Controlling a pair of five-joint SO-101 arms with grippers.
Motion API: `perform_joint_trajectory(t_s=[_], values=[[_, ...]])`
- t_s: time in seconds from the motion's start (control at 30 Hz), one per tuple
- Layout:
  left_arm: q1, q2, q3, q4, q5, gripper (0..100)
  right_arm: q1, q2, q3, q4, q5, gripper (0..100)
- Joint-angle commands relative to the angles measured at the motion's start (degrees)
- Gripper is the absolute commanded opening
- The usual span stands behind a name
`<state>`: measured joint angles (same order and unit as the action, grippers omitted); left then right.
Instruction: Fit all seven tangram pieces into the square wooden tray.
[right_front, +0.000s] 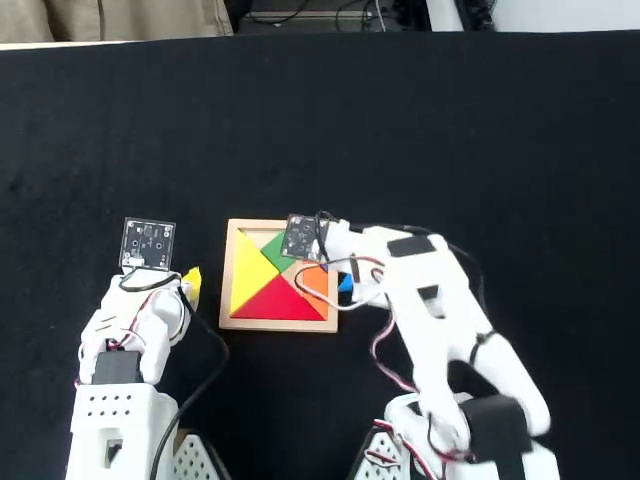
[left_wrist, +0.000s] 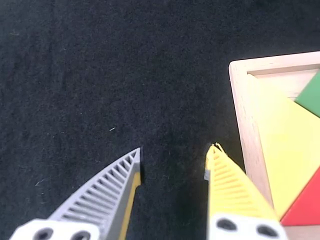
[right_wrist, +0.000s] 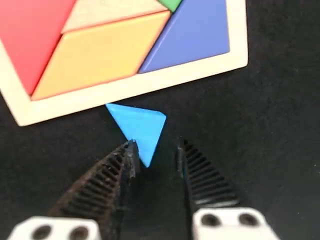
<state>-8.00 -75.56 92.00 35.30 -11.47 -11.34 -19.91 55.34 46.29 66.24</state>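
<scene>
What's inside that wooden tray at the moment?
A yellow piece, red piece, green piece, orange piece and dark blue piece, plus two bare gaps. The right arm covers part of the tray.

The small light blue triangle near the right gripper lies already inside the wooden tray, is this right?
No. The small light blue triangle near the right gripper lies on the black table outside the wooden tray; the right wrist view shows it.

wooden tray (right_front: 275, 325) flat mid-table; yellow (right_front: 248, 272), red (right_front: 280, 300), green (right_front: 272, 248), orange (right_wrist: 95, 55), dark blue (right_wrist: 192, 32) pieces seated inside; small light blue triangle (right_wrist: 139, 126) flat just outside its rim
</scene>
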Motion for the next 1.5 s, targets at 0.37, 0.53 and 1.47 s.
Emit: perform_joint_trajectory(t_s=[0.37,0.53,1.47], values=[[0.4,-0.62,-0.31,-0.97,0.18,21,-2.02,-4.35,4.0,-1.41,7.03,14.5],[0.4,-0.62,-0.31,-0.97,0.18,21,-3.34,-4.26,3.3,-1.58,7.82,14.5],[0.66,-0.62,-0.31,-0.97,0.18,21,-2.73,10.59,-4.44,-2.02,9.67,8.2]])
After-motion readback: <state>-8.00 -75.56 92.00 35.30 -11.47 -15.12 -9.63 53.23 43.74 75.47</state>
